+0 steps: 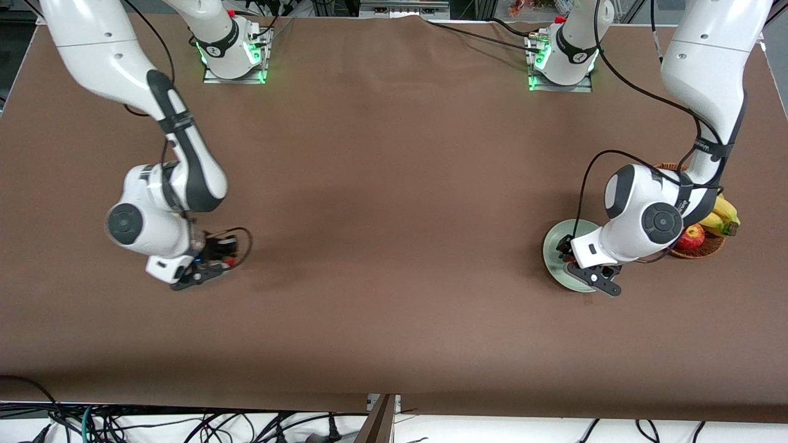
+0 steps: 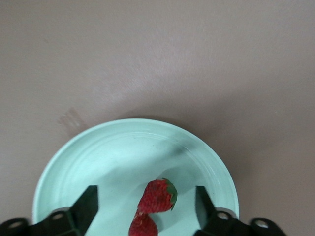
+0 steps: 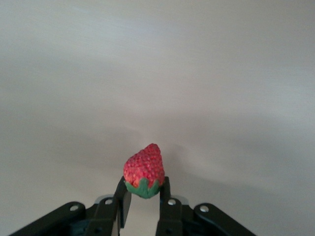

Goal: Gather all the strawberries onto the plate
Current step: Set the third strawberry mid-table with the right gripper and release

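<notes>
- The right gripper (image 3: pixel 143 201) has its two fingers closed on a strawberry (image 3: pixel 143 170), pinching it at the green cap so that the red tip points away from the wrist.
- In the front view, this right gripper (image 1: pixel 212 266) is at the right arm's end of the table (image 1: pixel 394 184), low over the bare brown cloth, with a small speck of red showing at its fingertips.
- The left gripper (image 2: pixel 146 204) hangs over the plate (image 2: pixel 98 152) with its fingers spread wide and nothing between them.
- Two strawberries lie on the plate under that gap: one strawberry with a green cap (image 2: pixel 158 195), and a second strawberry (image 2: pixel 143 226) touching it and partly cut off by the picture's edge.
- In the front view, the plate (image 1: pixel 557 243) is at the left arm's end of the table, and the left gripper (image 1: pixel 594 277) covers much of it.
- Just beside the plate stands a wicker basket (image 1: pixel 708 249) holding a red apple (image 1: pixel 691 237) and bananas (image 1: pixel 721 216); the arm hides part of it.
</notes>
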`<state>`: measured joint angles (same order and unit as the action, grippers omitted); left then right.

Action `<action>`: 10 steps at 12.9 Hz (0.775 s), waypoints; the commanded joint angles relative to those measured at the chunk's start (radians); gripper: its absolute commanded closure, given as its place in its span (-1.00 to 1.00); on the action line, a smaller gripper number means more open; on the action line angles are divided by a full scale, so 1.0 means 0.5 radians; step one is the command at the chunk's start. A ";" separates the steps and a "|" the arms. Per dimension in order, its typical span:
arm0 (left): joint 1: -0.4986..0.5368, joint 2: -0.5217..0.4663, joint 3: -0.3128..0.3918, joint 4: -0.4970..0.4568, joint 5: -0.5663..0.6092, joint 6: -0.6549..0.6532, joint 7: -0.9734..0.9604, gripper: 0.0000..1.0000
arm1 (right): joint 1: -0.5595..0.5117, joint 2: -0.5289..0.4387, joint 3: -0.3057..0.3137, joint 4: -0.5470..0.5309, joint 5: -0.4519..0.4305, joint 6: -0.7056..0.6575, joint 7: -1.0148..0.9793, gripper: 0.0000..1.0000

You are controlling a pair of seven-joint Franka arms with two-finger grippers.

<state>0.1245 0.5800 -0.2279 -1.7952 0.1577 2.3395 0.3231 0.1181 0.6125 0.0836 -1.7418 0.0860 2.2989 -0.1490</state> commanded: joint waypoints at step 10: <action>-0.019 -0.301 -0.111 -0.014 -0.186 -0.402 -0.171 -1.00 | 1.070 0.682 0.241 0.902 -0.012 0.439 2.567 0.67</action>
<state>0.1186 0.4104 -0.2659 -1.8016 0.0967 2.1296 0.2714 0.5832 0.8278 0.2124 -1.4794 0.0845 2.4961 0.9877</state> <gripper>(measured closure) 0.000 0.727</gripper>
